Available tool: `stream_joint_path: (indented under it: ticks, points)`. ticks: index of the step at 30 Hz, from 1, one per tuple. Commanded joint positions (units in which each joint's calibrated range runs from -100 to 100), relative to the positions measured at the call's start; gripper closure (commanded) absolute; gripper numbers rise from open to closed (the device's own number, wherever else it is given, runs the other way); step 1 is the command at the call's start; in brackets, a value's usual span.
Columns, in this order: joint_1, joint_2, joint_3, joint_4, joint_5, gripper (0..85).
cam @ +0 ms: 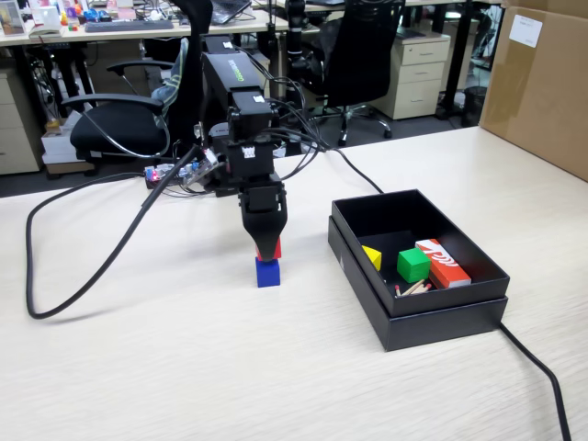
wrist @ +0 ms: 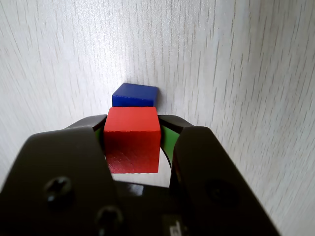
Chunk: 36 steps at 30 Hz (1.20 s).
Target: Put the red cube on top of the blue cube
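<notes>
The gripper [wrist: 132, 140] is clamped on the red cube [wrist: 132, 140], one jaw on each side face. In the fixed view the red cube [cam: 275, 248] sits directly above the blue cube [cam: 267, 272], which rests on the table [cam: 165, 367] left of the black box [cam: 418, 271]; whether the two cubes touch cannot be told. In the wrist view the blue cube [wrist: 135, 95] shows just past the red one's far edge, so alignment looks close, with perhaps a slight offset to trim.
</notes>
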Motion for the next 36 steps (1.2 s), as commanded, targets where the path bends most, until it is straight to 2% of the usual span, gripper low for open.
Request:
stream_joint_path:
  ticks: [1, 13, 15, 18, 22, 26, 36]
  points:
    - [0.0, -0.5, 1.7, 2.0, 0.1, 84.6]
    - [0.0, 1.5, 0.4, 3.5, 0.0, 83.8]
    - [0.2, 1.8, 0.0, 3.5, -0.1, 75.9]
    - [0.3, 1.8, -0.1, 3.5, -0.2, 75.0]
    - [0.5, 1.8, -1.7, 3.5, -0.1, 57.6]
    - [0.7, 1.8, -3.0, 3.5, -0.1, 43.6]
    - [0.7, 0.4, -1.6, 3.5, -0.1, 38.8]
